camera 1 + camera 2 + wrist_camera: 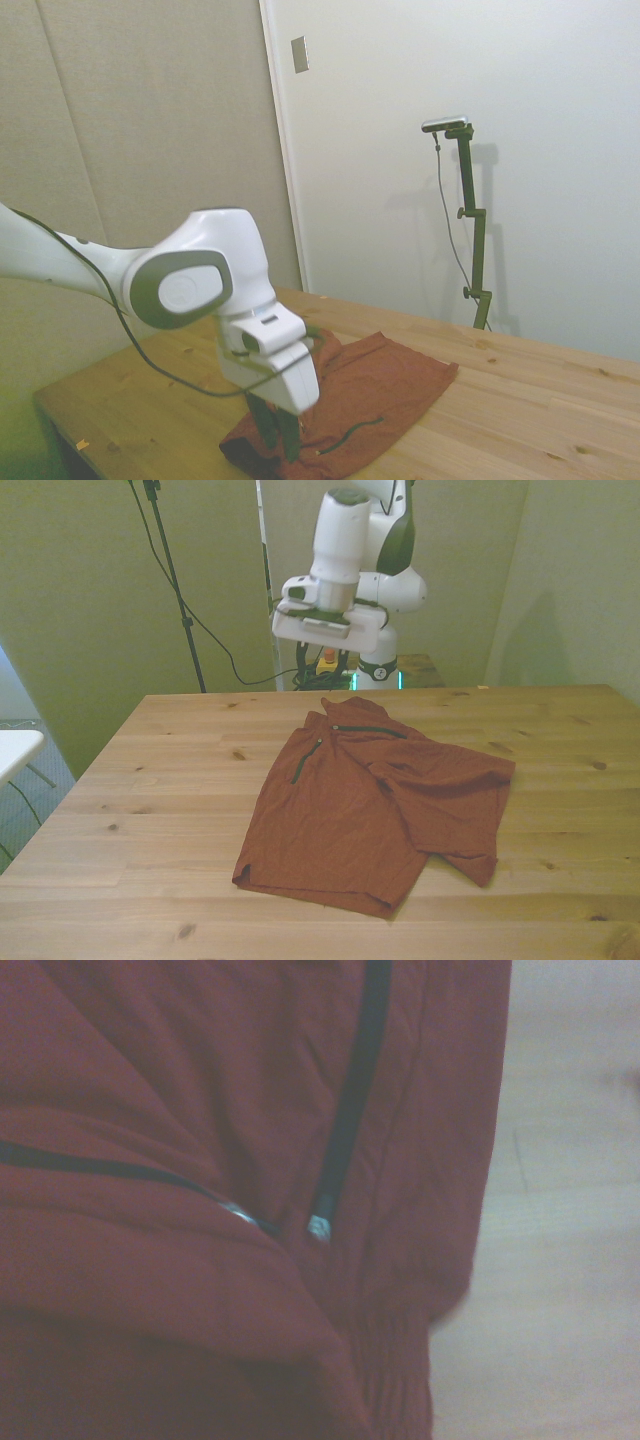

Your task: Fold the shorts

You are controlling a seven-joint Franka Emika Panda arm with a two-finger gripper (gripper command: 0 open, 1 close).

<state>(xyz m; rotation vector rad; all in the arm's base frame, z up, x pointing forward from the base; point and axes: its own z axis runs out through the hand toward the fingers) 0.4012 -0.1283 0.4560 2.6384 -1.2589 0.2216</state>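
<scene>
The shorts [375, 805], a rust-red, wrinkled soft fabric garment, were laid flat on the light pine-plank wooden table [150, 780], near its middle, with the waist end toward the far edge in the front view. One leg was spread toward the front view's left and near edge; the other was lapped across toward the front view's right. Dark zipper lines [370, 731] were seen near the waist end, and a dark pocket zipper was seen on the fabric in the side view. The white arm's two-finger gripper [276, 432] was positioned above the waist end, and its dark fingers [266, 425] were seen apart and pointed down at the fabric, with nothing held between them. In the wrist view, red fabric [200, 1290] and two dark zipper strips [350, 1110] were shown beside bare wood.
</scene>
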